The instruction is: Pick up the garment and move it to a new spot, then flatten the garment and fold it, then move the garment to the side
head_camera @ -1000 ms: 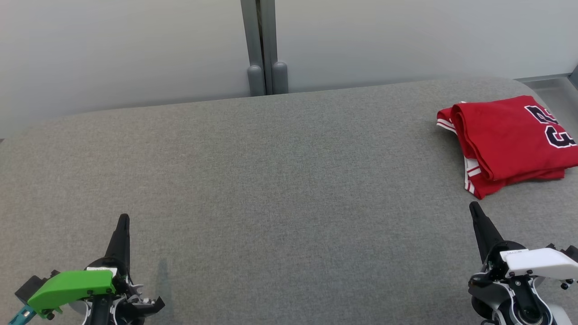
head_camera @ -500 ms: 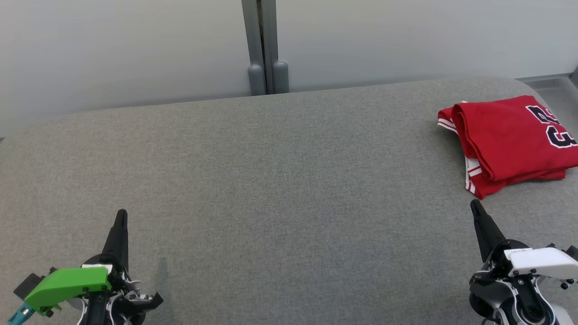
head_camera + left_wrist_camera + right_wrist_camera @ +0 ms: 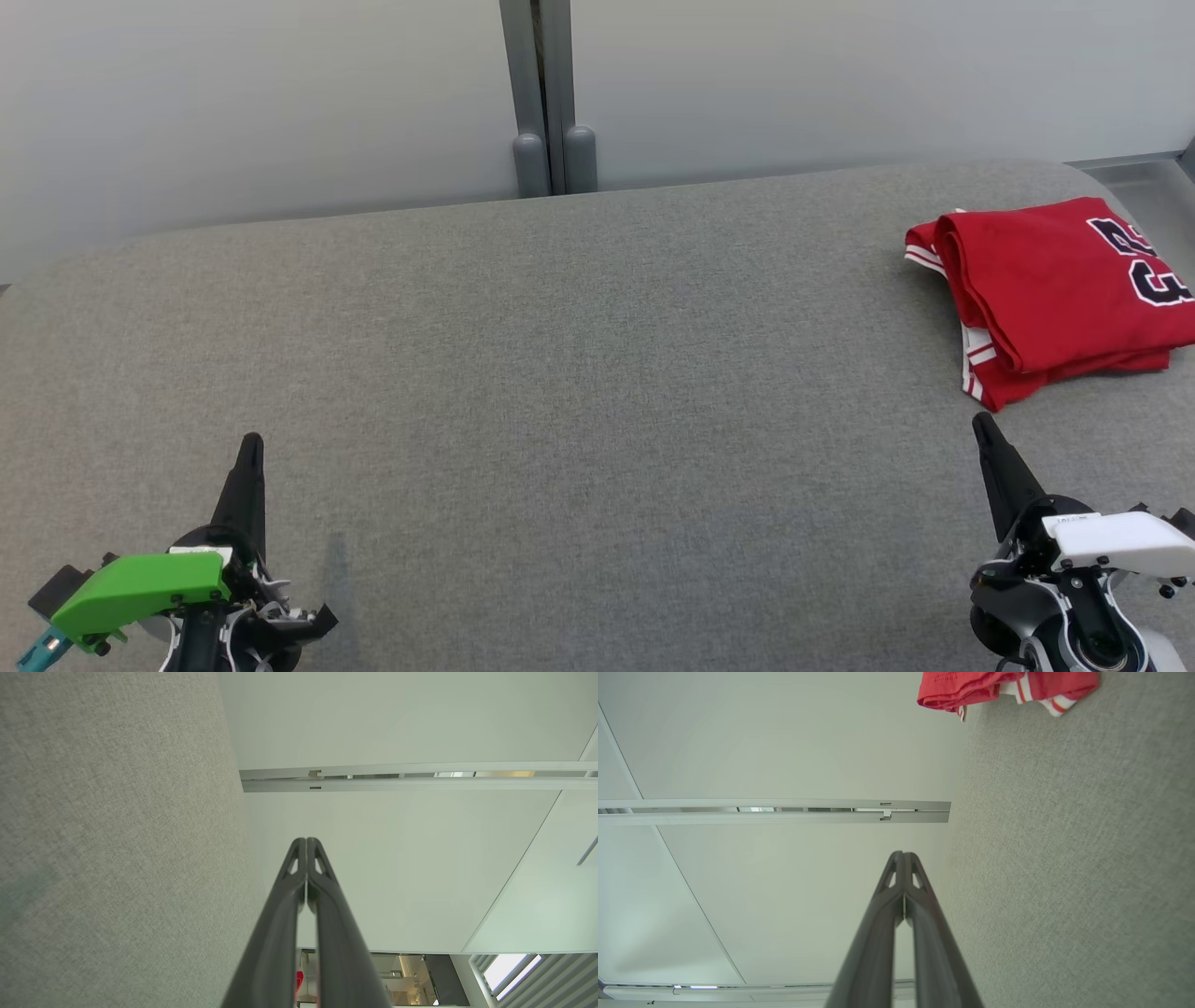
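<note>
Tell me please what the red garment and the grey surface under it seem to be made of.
The red garment looks like soft, matt knit fabric: it lies in rounded folds, with white striped trim. The grey surface looks like woven, matt upholstery cloth: a fine flecked weave shows. What lies beneath it cannot be seen.

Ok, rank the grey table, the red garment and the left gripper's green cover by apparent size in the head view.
Grey table, largest.
Red garment, partly cut off by the right edge.
Green cover, smallest, though nearest the camera.
</note>
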{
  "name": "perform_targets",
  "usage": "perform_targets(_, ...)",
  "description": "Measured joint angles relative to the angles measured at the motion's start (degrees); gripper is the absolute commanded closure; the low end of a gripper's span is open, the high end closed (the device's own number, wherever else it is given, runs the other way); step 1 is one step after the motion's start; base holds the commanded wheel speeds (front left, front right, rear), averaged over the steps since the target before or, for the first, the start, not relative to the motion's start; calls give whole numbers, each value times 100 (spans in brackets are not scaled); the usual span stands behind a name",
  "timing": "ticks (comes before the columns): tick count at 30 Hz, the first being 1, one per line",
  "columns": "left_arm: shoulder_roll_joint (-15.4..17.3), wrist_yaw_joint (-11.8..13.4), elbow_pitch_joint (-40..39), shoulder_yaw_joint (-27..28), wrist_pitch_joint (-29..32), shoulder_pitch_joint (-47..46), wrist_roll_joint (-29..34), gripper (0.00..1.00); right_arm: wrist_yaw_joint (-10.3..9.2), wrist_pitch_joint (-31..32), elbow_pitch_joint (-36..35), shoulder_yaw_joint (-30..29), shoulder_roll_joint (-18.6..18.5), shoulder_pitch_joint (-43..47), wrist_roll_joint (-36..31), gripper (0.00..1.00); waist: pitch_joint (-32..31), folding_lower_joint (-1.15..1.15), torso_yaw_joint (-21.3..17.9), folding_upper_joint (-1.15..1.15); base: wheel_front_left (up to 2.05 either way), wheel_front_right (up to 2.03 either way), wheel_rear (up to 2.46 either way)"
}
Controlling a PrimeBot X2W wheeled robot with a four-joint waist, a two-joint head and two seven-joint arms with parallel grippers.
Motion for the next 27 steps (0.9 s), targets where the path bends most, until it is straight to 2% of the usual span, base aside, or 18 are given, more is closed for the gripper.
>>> perform_targets(27,0,0,0,0,0,0,0,100,0,0,0,0,-1,-1,0,100,0,0,0,0,0,0,0)
